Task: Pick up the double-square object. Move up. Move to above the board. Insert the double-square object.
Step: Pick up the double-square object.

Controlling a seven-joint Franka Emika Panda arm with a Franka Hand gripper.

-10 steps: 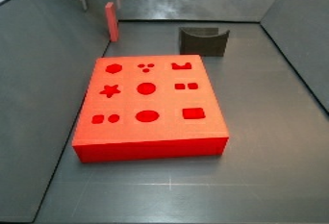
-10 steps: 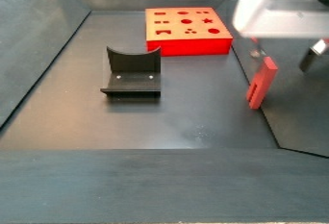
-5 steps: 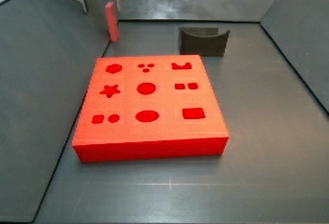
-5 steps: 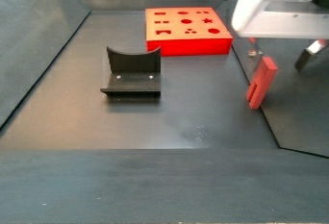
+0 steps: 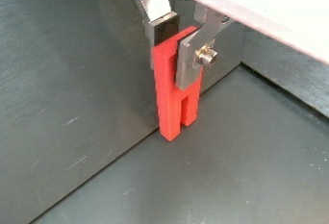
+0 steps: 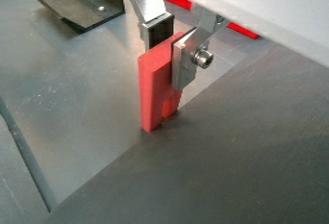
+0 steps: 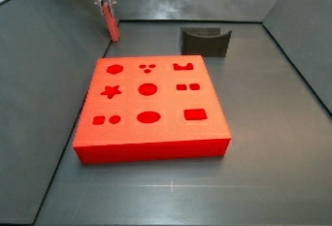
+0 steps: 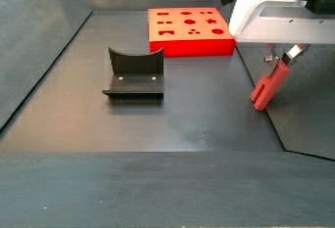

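Note:
The double-square object (image 5: 170,98) is a slim red upright bar standing on the dark floor by the side wall, seen in both wrist views (image 6: 154,98) and both side views (image 7: 112,26) (image 8: 268,85). My gripper (image 5: 178,47) sits over its top end, with the fingers (image 5: 195,62) pressed against its two sides; it also shows in the other views (image 6: 174,47) (image 7: 107,4) (image 8: 277,56). The bar's foot still rests on the floor. The board (image 7: 166,104) is a thick red slab with shaped recesses, lying apart from the gripper (image 8: 197,44).
The dark fixture (image 7: 205,41) stands on the floor beyond the board, also seen in a side view (image 8: 133,73) and a wrist view (image 6: 80,7). Grey walls enclose the floor; the bar stands close against one wall.
The fingers, spread wide on either side of the bar before, have closed onto its upper end. The bar's top has tipped slightly toward the wall; the board and fixture have not moved.

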